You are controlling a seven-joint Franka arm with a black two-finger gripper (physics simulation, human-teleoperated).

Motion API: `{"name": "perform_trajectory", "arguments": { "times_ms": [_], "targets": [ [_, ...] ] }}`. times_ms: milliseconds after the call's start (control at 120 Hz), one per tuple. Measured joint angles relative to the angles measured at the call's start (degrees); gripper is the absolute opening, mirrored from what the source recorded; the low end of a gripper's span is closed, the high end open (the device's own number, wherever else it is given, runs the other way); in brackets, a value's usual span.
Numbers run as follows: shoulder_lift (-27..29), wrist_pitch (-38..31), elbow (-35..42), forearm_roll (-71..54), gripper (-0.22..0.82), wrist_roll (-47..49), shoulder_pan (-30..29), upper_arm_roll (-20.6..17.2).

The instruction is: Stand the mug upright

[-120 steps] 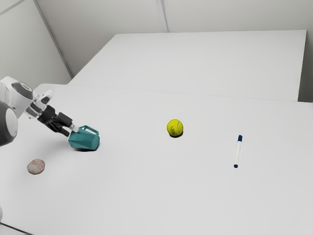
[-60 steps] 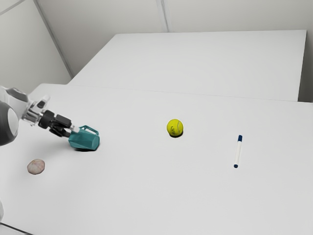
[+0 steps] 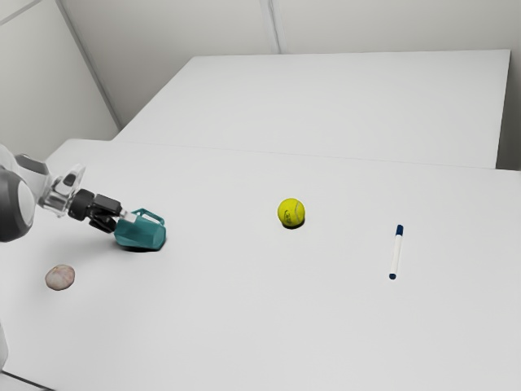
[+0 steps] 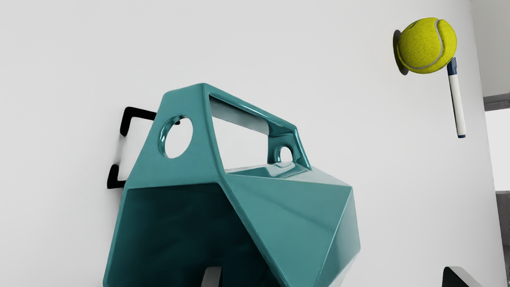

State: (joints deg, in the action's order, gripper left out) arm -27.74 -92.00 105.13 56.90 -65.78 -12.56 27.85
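In the exterior view my gripper [image 3: 122,221] is beside the teal mug [image 3: 143,233], which lies on its side on the table with its handle up. In the wrist view the faceted mug [image 4: 295,215] shows its dark opening toward my hand. My gripper [image 4: 332,279] stands open: one fingertip [image 4: 212,277] is at the mug's mouth, the other [image 4: 458,277] is outside, past the mug's wall. How deep the first fingertip reaches into the mouth, I cannot tell.
On the white table [image 3: 244,326], a yellow tennis ball [image 3: 291,213] lies toward the exterior view's middle, and a white marker with blue ends [image 3: 396,252] farther right. A pale brownish round object [image 3: 60,277] lies near the mug, toward the exterior view's lower left.
My hand has lowered and tilted flatter beside the mug, mostly in the first half second, then shifted slightly toward it. The mug and the other objects have stayed in place.
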Motion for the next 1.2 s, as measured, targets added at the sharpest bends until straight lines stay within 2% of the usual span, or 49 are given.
{"name": "perform_trajectory", "arguments": {
  "times_ms": [125, 458, 1017, 1200],
  "targets": [
    [-0.1, 0.2, 0.3, 0.2, 0.57, -0.3, 0.1, 0.0],
    [-0.3, 0.5, 0.5, 0.7, 0.29, -1.0, 0.2, 0.0],
    [-0.2, -0.3, 0.5, 1.2, -0.05, -1.4, 0.7, 0.0],
    [0.7, -1.2, 0.5, 1.2, -0.09, -1.5, 1.1, -0.1]
  ]
}}
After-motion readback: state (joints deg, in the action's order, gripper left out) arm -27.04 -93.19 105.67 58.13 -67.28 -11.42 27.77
